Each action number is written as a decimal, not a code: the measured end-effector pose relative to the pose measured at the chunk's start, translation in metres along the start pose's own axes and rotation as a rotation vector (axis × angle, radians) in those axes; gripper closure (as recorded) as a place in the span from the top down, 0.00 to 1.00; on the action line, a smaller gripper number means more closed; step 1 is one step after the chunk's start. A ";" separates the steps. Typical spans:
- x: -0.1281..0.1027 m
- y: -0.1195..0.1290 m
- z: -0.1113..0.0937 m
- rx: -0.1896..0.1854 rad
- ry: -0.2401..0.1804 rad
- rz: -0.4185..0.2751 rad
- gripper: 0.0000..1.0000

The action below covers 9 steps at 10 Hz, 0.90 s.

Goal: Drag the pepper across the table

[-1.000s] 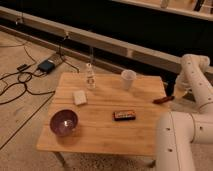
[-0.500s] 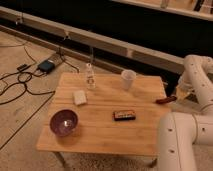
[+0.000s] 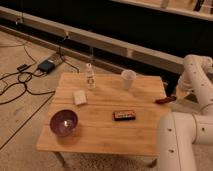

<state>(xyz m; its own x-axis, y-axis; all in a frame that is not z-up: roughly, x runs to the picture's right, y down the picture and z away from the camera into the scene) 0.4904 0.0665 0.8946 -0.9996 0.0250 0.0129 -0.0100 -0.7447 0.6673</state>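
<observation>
**Nearest: arm link** [image 3: 177, 142]. A stout white segment rising at the lower right of the view, beside the bench's near corner.

**Bench** [image 3: 100, 136]. Light plank top on thin legs, carrying most of the items below.

**Bowl** [image 3: 64, 122]. Purple, upright, near the front left corner. Unmoved over the last second.

**Box** [image 3: 124, 115]. Flat, black, with orange marks, lying mid-bench, well apart from the pepper. Unmoved.

**Pale block** [image 3: 79, 97]. Small, whitish, left of centre. What it is cannot be made out.

**Pepper** [image 3: 165, 100]. Slender, dark red, above the far-right edge of the bench, its long axis roughly across the view.
- Change: over the last second it appears to have crept a little further toward that edge.
- Judgement: the pepper is clear of the bench, but little plank is left on that side. Further travel the same way would carry the pepper past the bench edge.

**End effector** [image 3: 173, 93]. Dark, hanging from the white wrist just above and beside the pepper's outer end, at the bench edge.
- It is touching the pepper, but whether it is apart, together or clamped on it cannot be told.
- Change: the wrist has drifted slightly outward along with the pepper.

**Bottle** [image 3: 89, 76]. Small, clear, upright, toward the back. Unmoved.

**Cup** [image 3: 128, 79]. White, upright, at the back centre. Unmoved.

**Farthest: cables** [image 3: 30, 75]. Dark cords with a dark device on the floor beyond the left end, in front of a dark wall.
</observation>
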 end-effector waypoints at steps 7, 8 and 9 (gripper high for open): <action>0.003 0.003 0.000 -0.002 0.000 -0.007 0.00; 0.006 0.006 0.000 -0.005 -0.004 -0.011 0.00; 0.009 0.011 -0.001 -0.012 -0.009 -0.016 0.00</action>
<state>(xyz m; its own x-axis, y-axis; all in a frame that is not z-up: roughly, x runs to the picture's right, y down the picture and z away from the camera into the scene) 0.4818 0.0578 0.9012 -0.9990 0.0430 0.0094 -0.0262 -0.7524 0.6582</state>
